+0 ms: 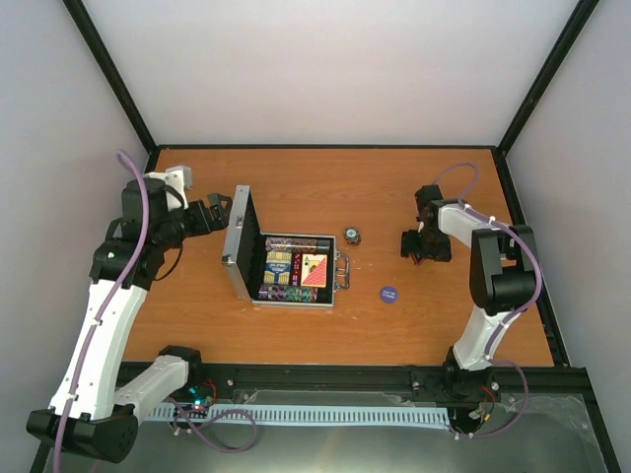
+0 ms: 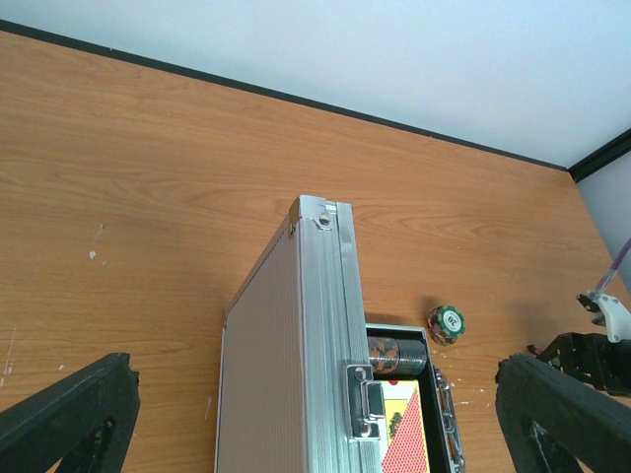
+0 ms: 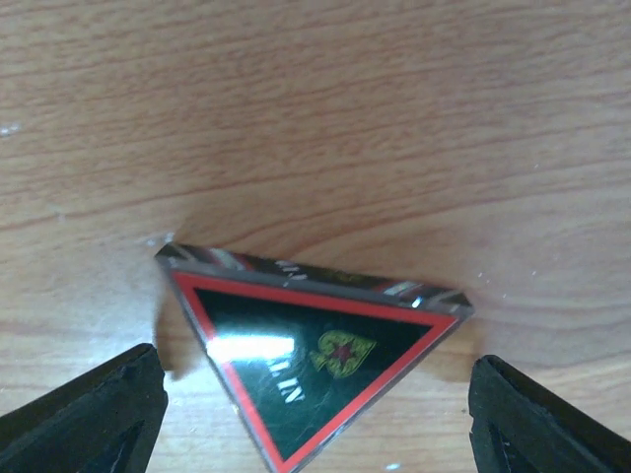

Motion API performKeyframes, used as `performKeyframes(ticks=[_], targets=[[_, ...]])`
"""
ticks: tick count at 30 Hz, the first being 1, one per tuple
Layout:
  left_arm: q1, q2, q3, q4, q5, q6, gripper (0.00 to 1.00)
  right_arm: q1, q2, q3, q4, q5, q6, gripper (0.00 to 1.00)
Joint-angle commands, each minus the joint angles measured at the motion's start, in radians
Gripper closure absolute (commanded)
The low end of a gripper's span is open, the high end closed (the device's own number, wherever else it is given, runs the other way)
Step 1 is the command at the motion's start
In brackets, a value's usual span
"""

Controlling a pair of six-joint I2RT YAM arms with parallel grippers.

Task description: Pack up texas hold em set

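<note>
The silver case [image 1: 241, 258] of the texas hold em set lies open mid-table, its lid [image 2: 320, 325] upright on the left. Inside are chips, a blue deck [image 1: 279, 264] and a red deck [image 1: 315, 269]. My left gripper [image 1: 221, 212] is open just behind the lid. Its fingers [image 2: 69, 414] stand wide apart with the lid's edge between them, not touching it. My right gripper [image 1: 426, 246] hangs open over a black triangular button [image 3: 315, 345] with a red border. Its fingers [image 3: 89, 414] are clear of the button on both sides.
A short stack of chips [image 1: 352, 235] stands right of the case, also seen in the left wrist view [image 2: 446, 323]. A round blue button [image 1: 388, 294] lies nearer the front. The case handle [image 1: 342, 268] faces right. Black frame posts edge the table.
</note>
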Motion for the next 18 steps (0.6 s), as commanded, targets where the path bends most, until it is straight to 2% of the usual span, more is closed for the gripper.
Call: performKeyframes(ticks=[1,7,18], targets=[[0.005,-0.005,0.016,-0.004,-0.007,-0.010,0.00,-0.031,0.034,0.026,0.006,0.013,-0.084,0.16],[0.005,-0.001,0.016,0.001,-0.001,-0.013,0.00,-0.042,0.076,0.045,-0.002,0.014,-0.119,0.17],[0.004,0.006,0.014,0.009,0.004,-0.017,0.00,-0.045,0.101,0.058,-0.013,0.001,-0.128,0.30]])
